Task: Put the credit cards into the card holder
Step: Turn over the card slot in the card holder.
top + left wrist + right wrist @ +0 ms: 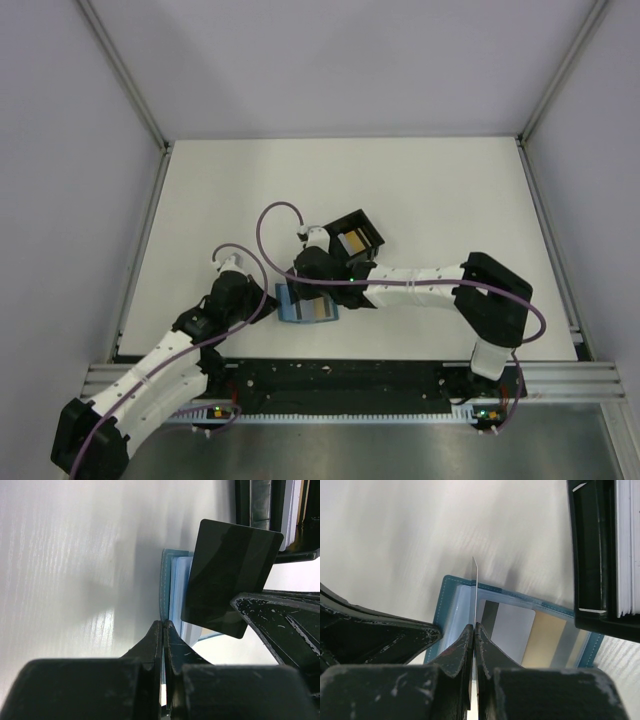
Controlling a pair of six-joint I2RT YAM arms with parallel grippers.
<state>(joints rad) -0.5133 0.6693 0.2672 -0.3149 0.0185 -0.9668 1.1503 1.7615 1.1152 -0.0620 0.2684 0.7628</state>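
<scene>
The teal-blue card holder [310, 308] lies open on the table; in the right wrist view its [451, 595] clear pockets hold a silver-grey card [515, 627] and an orange-yellow card [546, 640]. My right gripper [474, 625] is shut on a credit card [475, 587], seen edge-on and standing upright over the holder's left pocket. In the left wrist view that card [227, 577] looks dark and glossy. My left gripper [164, 623] is shut, its tips pinching the holder's left edge [166, 585]. From above, the left gripper [268, 300] is left of the holder and the right gripper [305, 280] is just above it.
A black open-topped tray [350, 216] stands just behind the holder, tilted, with more cards [352, 243] in it. Its wall [590, 555] and a stack of white card edges [627, 545] sit close to the right of my right gripper. Metal rails border the table.
</scene>
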